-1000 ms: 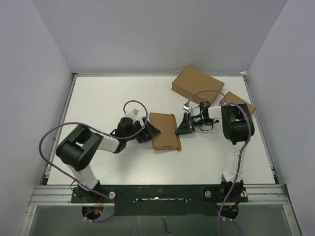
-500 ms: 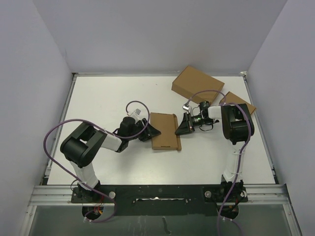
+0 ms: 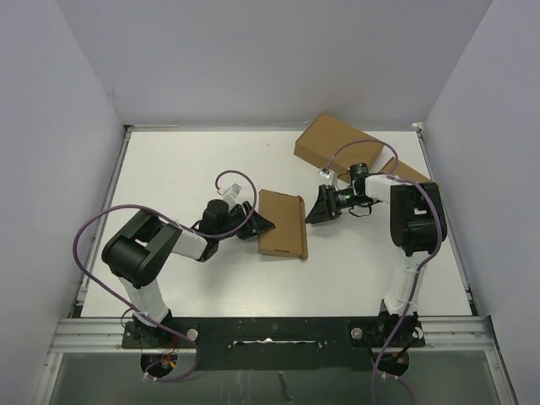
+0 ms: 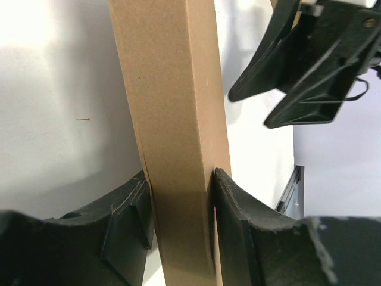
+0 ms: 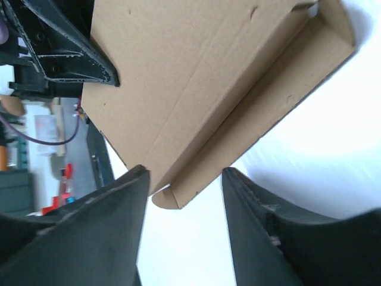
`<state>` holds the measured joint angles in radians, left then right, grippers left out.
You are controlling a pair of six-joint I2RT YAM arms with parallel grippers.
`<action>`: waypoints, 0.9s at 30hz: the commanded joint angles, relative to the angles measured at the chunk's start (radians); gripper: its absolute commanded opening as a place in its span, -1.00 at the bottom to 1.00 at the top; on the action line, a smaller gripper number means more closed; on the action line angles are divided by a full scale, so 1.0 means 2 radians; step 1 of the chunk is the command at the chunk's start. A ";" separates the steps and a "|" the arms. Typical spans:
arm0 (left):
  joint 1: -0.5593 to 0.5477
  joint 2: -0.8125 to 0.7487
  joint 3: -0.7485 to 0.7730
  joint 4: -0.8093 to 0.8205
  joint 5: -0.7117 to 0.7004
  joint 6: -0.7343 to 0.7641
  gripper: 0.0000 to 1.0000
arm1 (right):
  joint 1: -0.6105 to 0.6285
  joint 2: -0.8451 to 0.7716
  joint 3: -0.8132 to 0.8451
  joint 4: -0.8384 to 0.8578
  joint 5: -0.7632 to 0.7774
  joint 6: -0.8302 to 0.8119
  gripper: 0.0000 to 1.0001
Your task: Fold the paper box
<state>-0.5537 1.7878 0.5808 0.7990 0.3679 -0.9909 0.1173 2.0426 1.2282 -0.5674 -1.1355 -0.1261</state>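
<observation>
The paper box is held over the middle of the table, a shallow brown mailer with its right flap not tucked in. My left gripper is shut on its left edge. In the left wrist view both pads press the cardboard wall at the gripper. My right gripper stands open just off the box's right edge. In the right wrist view the box fills the top, and its corner with a rounded tab shows in the gap of the open right gripper, with neither finger pressing on it.
A larger, thicker brown box lies at the back right. A narrow brown box sits behind the right arm, partly hidden by it. The table's right edge runs close to the right arm.
My right gripper has opened and drawn back a little from the box's right edge, its arm swinging right. My left gripper has shut on the left edge. The box shifted slightly.
</observation>
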 commanded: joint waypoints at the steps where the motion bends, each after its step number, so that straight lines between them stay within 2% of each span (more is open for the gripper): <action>1: 0.011 -0.026 -0.014 0.002 0.003 0.052 -0.44 | -0.004 -0.046 -0.003 0.011 0.035 -0.012 0.16; 5: 0.018 -0.025 -0.025 0.028 0.015 0.061 -0.45 | -0.005 -0.030 -0.011 0.026 0.038 0.007 0.37; 14: 0.029 -0.041 -0.050 0.100 0.039 0.071 -0.48 | -0.005 -0.014 -0.039 0.093 -0.001 0.057 0.42; 27: 0.032 -0.075 -0.055 0.128 0.058 0.053 -0.50 | 0.002 -0.057 -0.128 0.312 -0.020 0.170 0.65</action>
<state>-0.4953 1.6970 0.4755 0.9623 0.4599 -0.8940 0.1059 1.9839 1.0122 -0.1211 -1.2133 0.1379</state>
